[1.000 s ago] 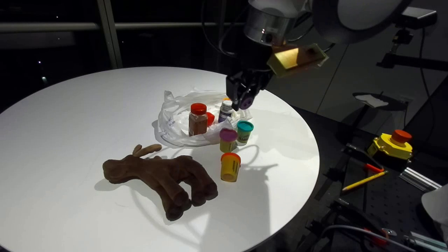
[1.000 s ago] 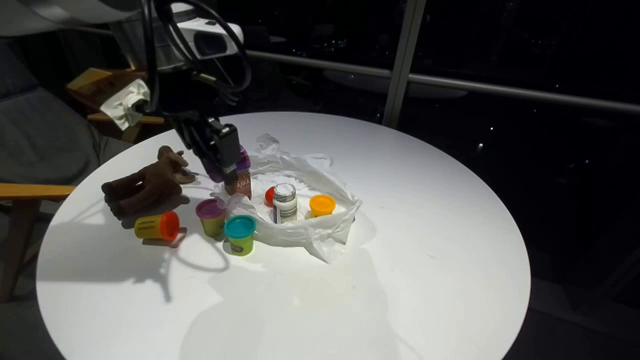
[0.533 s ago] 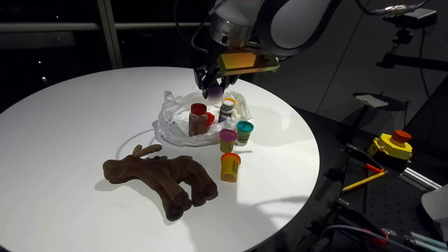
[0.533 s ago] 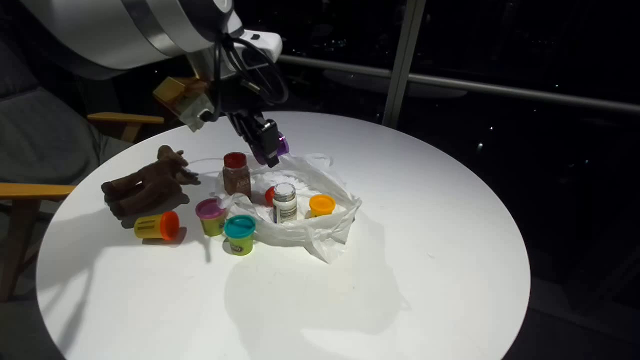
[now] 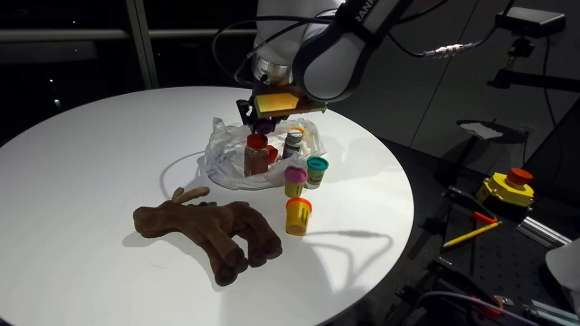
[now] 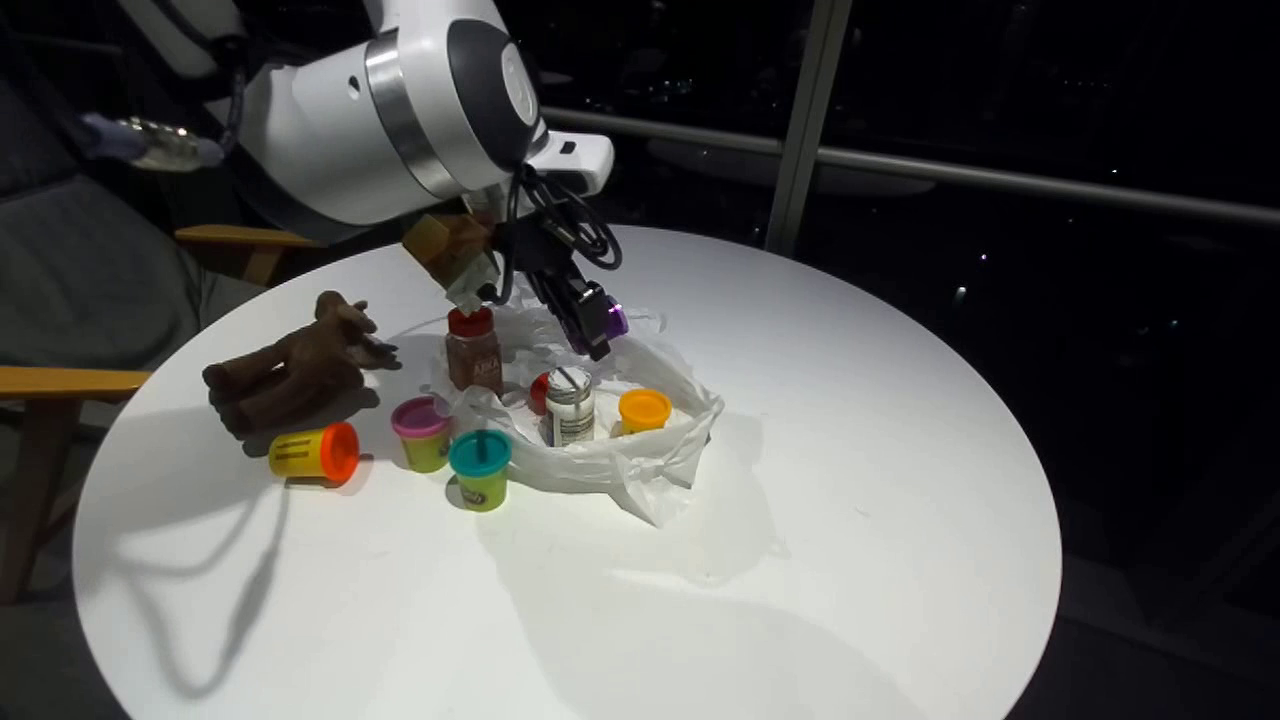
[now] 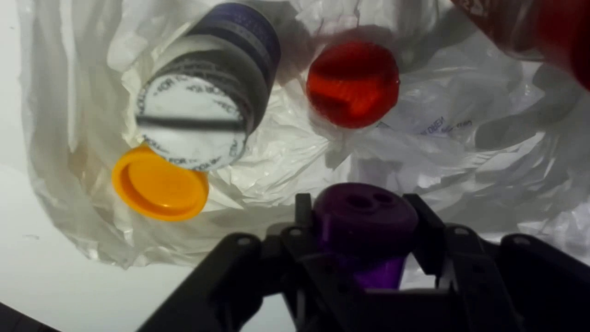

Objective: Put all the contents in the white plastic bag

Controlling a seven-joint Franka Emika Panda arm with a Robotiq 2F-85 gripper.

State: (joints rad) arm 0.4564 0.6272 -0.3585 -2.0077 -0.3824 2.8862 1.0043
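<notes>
Your tool (image 7: 362, 216) was clamped on a dark purple jar (image 7: 368, 237) at the lower centre of the wrist view, its jaws against either side; you probably held it so in order that parting them would drop it cleanly. The jar's dimpled end pointed to the top of that frame, the long axis running roughly down it. Below spread the white plastic bag (image 6: 590, 470), in the middle of an exterior view, its mouth opened out on the worktop (image 6: 880, 420), likely so that you could fill it from above. Inside, a red-capped jar (image 5: 256, 158) and a white-topped bottle (image 6: 570, 412) stood upright, with a yellow-topped tub (image 6: 644, 410) near the bottle; how the red piece (image 7: 352, 85) between them lay, you could not tell. Just beside the bag, a pink-lidded tub (image 5: 295, 181) and a teal-lidded tub (image 5: 316, 172) stood upright, presumably awaiting their turn. Farther out, at the left of an exterior view, an orange-lidded tub (image 6: 314, 454) lay on its side, lid pointing right. At the lower left of an exterior view lay the plush toy (image 5: 204, 222), legs towards lower centre, long axis slanting down rightward.
</notes>
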